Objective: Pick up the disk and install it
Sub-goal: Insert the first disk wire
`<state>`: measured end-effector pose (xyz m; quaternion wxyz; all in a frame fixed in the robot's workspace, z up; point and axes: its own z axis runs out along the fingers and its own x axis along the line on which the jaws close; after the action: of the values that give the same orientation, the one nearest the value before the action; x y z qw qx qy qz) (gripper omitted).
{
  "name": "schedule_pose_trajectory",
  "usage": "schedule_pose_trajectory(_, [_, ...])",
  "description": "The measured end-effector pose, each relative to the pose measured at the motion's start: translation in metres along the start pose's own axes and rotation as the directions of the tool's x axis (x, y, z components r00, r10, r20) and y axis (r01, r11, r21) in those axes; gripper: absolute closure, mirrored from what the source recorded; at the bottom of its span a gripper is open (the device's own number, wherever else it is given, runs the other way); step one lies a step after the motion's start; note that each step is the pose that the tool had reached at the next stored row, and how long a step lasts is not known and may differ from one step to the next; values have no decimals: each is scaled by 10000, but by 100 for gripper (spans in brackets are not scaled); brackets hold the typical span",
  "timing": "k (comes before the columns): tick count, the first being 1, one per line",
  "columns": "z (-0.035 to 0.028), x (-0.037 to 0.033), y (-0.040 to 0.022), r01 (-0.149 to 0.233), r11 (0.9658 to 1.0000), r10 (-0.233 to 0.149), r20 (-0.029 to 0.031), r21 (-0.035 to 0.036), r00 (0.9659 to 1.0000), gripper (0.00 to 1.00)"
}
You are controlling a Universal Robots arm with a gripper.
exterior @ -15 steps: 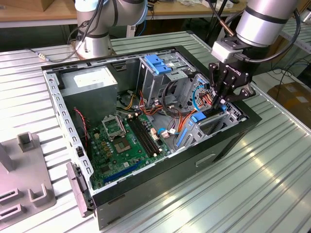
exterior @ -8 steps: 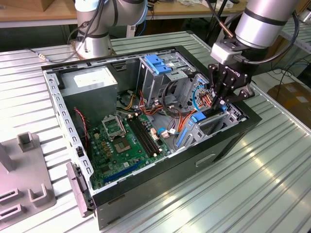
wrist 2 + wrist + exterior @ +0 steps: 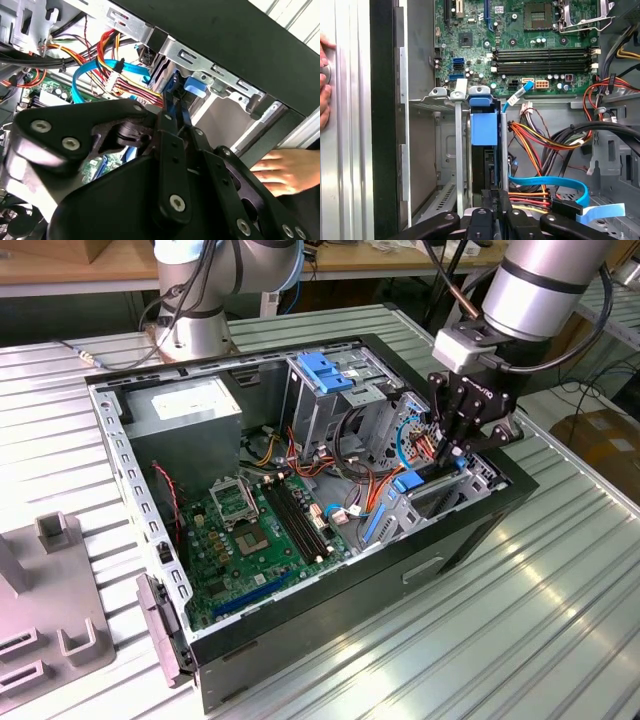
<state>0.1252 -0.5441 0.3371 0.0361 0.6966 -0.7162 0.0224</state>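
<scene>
The disk point(image 3: 484, 129) stands on edge in the drive bay point(image 3: 445, 95) at the front corner of the open computer case point(image 3: 470, 530). Its blue plastic bracket faces the first wrist camera, and its dark edge runs down between two metal rails. My gripper point(image 3: 492, 202) is directly over it with the fingers point(image 3: 170, 125) pinched on the thin blue-edged disk point(image 3: 172, 87). In the exterior view the gripper point(image 3: 452, 455) reaches down into the case at the exterior view's right, just above the blue bracket point(image 3: 408, 483).
Orange, red and blue cables point(image 3: 545, 145) crowd beside the bay. The motherboard point(image 3: 250, 530) lies in the case floor. An upright cage with a blue handle point(image 3: 325, 370) and a grey box point(image 3: 190, 405) stand behind. A hand point(image 3: 280, 170) rests on the case's outer side.
</scene>
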Motion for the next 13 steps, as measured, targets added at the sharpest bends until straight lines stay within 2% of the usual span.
schedule_pose_trajectory(1, [3, 0, 0, 0, 10000, 0, 2, 0, 10000, 77])
schedule_pose_trajectory(2, [-2, 1, 0, 0, 10000, 0, -3, 0, 10000, 77])
schedule_pose_trajectory(3, [-7, 1, 0, 0, 10000, 0, -6, 0, 10000, 70])
schedule_pose_trajectory(5, [-32, 3, 1, 0, 10000, 0, -6, 1, 10000, 70])
schedule_pose_trajectory(9, [-122, 11, 2, -2, 10000, 2, -6, 15, 10000, 70])
schedule_pose_trajectory(12, [-126, 11, 2, -1, 10000, 1, -3, 19, 10000, 71])
schedule_pose_trajectory(13, [-127, 11, 2, -1, 10000, 1, -5, 19, 10000, 78])
